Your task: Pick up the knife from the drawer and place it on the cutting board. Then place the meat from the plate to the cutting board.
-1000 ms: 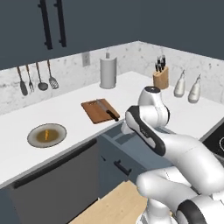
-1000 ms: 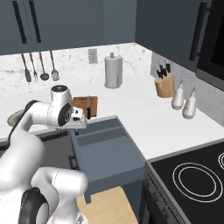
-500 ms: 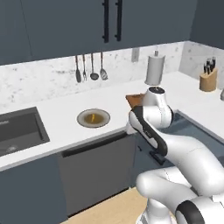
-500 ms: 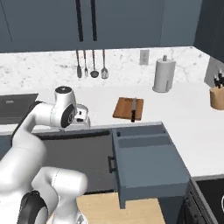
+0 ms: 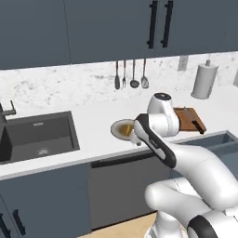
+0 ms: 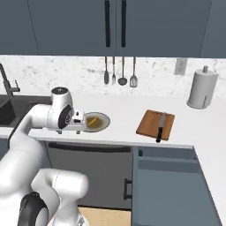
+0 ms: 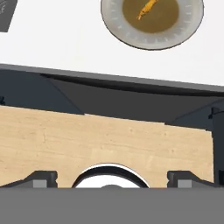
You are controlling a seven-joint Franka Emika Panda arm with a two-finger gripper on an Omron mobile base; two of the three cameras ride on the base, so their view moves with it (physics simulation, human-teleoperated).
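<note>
now gripper (image 7: 112, 178) wide open, empty, beside plate (image 7: 114, 27)

The knife (image 6: 161, 126) lies on the cutting board (image 6: 150, 124), right of the plate (image 6: 101, 125) on the table (image 6: 128, 110); the meat (image 7: 147, 8) rests in the plate (near its centre); the open drawer (image 6: 167, 185) juts out below the board.

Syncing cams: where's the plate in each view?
Left base view: plate mid-frame on the counter, partly behind the arm.
Right base view: plate left of centre, beside the hand.
Hand view: plate at the top edge.
Shared landmark: the orange meat on it.
</note>
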